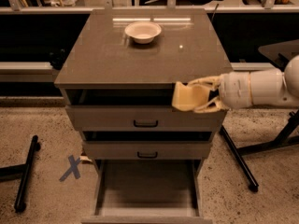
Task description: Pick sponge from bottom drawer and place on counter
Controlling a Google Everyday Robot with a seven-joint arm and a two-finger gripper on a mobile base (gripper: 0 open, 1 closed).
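My gripper [200, 96] comes in from the right on a white arm and is shut on the tan-yellow sponge [188, 98]. It holds the sponge in the air in front of the cabinet, just below the front edge of the counter [117, 55] at its right side. The bottom drawer [145, 190] is pulled out toward me and its grey floor is bare.
A cream bowl [143, 31] stands at the back middle of the counter. Two upper drawers with black handles [145, 123] are nearly closed. A black stand leg [238, 157] is on the floor at right, a black bar [25, 178] and a blue X mark [71, 167] at left.
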